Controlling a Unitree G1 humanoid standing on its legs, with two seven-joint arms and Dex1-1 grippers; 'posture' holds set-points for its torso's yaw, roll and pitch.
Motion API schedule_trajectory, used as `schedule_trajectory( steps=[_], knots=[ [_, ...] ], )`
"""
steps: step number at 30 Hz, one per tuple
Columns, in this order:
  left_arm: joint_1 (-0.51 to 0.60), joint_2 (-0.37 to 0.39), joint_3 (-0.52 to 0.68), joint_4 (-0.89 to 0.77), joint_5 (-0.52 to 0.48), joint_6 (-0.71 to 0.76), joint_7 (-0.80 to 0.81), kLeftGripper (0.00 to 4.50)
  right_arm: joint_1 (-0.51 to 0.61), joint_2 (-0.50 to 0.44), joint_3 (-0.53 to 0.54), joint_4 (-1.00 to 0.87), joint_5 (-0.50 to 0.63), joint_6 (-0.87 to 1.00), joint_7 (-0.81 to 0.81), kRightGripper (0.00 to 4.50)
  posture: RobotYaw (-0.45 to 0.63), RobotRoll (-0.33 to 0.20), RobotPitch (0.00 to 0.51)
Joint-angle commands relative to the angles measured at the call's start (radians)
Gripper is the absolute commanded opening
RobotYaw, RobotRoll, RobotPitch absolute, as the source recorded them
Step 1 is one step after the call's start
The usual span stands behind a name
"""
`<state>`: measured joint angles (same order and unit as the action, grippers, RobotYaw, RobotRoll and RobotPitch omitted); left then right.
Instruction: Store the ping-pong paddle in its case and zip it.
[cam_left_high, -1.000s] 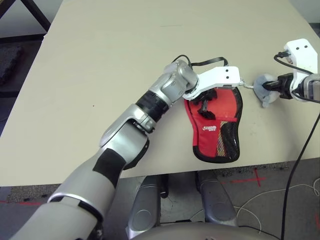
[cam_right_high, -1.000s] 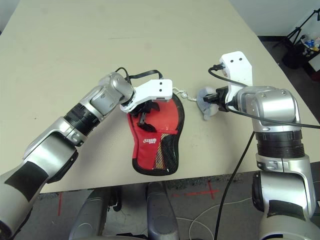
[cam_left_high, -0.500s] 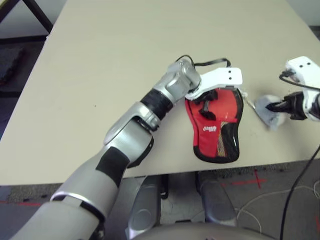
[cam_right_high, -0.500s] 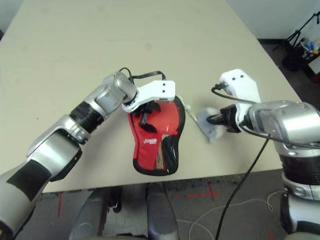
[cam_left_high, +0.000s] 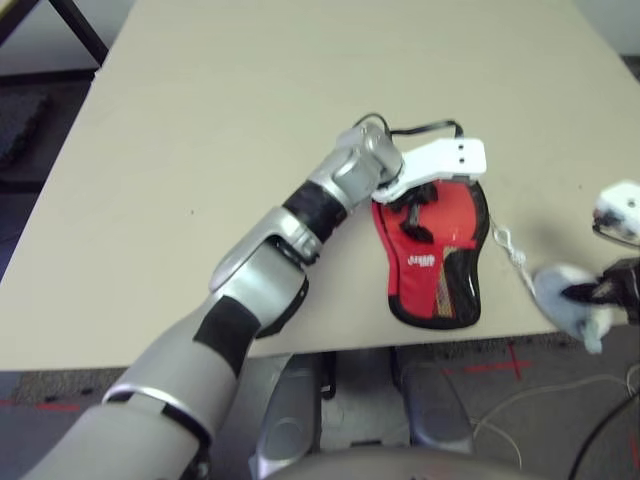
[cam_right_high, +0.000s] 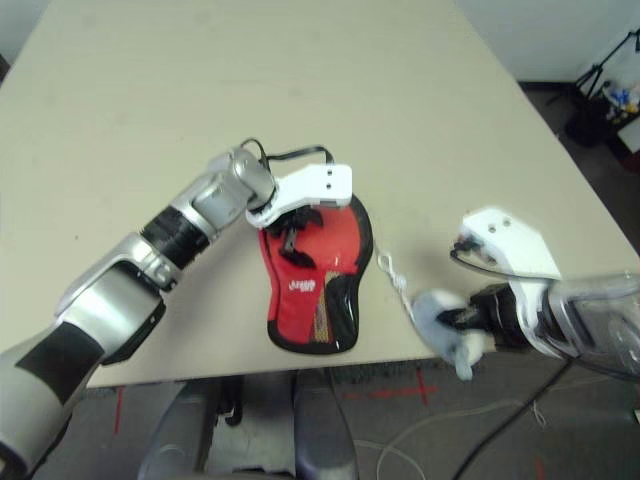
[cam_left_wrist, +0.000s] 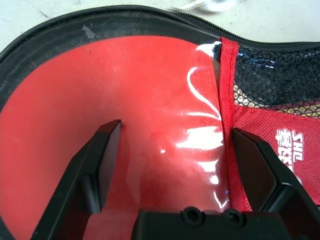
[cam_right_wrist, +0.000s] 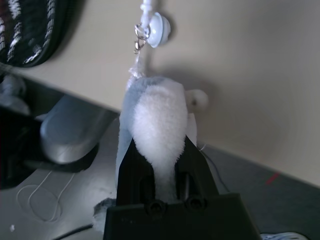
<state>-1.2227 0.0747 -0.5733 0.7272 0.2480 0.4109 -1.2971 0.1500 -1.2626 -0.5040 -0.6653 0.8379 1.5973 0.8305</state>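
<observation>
The red case lies flat near the table's front edge, with its mesh pocket and white logo facing up. My left gripper is open and rests on the case's round end, its fingers spread over the red fabric. My right gripper is shut on a pale plush pouch at the front right, just past the table edge. A white cord runs from the pouch back to the case's zipper edge. The ping-pong paddle is hidden.
The beige table stretches wide and bare behind and to the left of the case. Its front edge runs just below the case. Beyond it lies dark floor with loose white cables and red tape marks.
My right gripper has pulled the pouch from beside the case's top down toward the front right, past the table edge, and the cord has followed. The left gripper stays on the case.
</observation>
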Motion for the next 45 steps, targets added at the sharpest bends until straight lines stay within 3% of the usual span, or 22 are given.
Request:
schedule_trajectory(
  steps=[1, 4, 10, 23, 27, 32, 33, 35, 38, 41, 44, 45],
  knots=[
    [0.088, 0.0, -0.081, 0.106, 0.065, 0.021, 0.01, 4.5, 0.134, 0.001, -0.103, -0.087, 0.092, 0.017, 0.009, 0.22, -0.24, 0.0, 0.323],
    [0.091, 0.0, -0.079, 0.111, 0.066, 0.014, 0.013, 4.5, 0.278, 0.025, -0.186, -0.149, 0.12, 0.017, 0.007, 0.22, -0.24, 0.0, 0.323],
    [0.09, 0.001, -0.074, 0.128, 0.07, -0.004, 0.021, 4.5, 0.414, 0.037, -0.263, -0.201, 0.118, 0.017, 0.015, 0.22, -0.24, 0.0, 0.315],
    [0.085, -0.005, -0.061, 0.144, 0.069, -0.014, 0.037, 4.5, 0.619, 0.013, -0.292, -0.198, -0.026, -0.086, 0.081, 0.22, -0.23, 0.0, 0.306],
    [0.086, -0.01, -0.054, 0.138, 0.064, -0.011, 0.044, 4.5, 0.587, 0.016, -0.276, -0.178, -0.04, -0.114, 0.093, 0.22, -0.23, 0.0, 0.303],
    [0.086, -0.005, 0.002, 0.067, 0.028, 0.012, 0.063, 4.5, 0.387, -0.024, -0.299, -0.075, 0.023, -0.076, 0.137, 0.22, -0.23, 0.0, 0.295],
    [0.085, 0.0, 0.027, 0.028, 0.007, 0.039, 0.052, 4.5, 0.299, -0.044, -0.303, -0.028, 0.058, -0.05, 0.152, 0.94, -0.23, 0.0, 0.294],
    [0.081, 0.015, 0.081, -0.063, -0.043, 0.111, 0.026, 4.5, 0.098, -0.093, -0.29, 0.087, 0.131, -0.007, 0.177, 1.53, -0.23, 0.0, 0.292],
    [0.069, 0.043, 0.173, -0.206, -0.137, 0.261, 0.001, 4.5, -0.246, -0.121, -0.179, 0.28, 0.193, 0.013, 0.138, 2.49, -0.22, 0.0, 0.286],
    [0.035, 0.072, 0.295, -0.258, -0.216, 0.364, 0.061, 4.5, -0.621, 0.03, -0.044, 0.455, 0.138, 0.006, -0.022, 3.4, -0.2, 0.0, 0.281],
    [-0.001, 0.083, 0.41, -0.225, -0.258, 0.39, 0.199, 4.5, -0.786, 0.202, -0.018, 0.551, 0.039, -0.043, -0.178, 4.4, -0.17, 0.0, 0.277],
    [-0.016, 0.091, 0.465, -0.185, -0.265, 0.364, 0.281, 4.5, -0.812, 0.274, -0.022, 0.573, -0.002, -0.089, -0.243, 4.45, -0.17, 0.0, 0.278]
  ],
)
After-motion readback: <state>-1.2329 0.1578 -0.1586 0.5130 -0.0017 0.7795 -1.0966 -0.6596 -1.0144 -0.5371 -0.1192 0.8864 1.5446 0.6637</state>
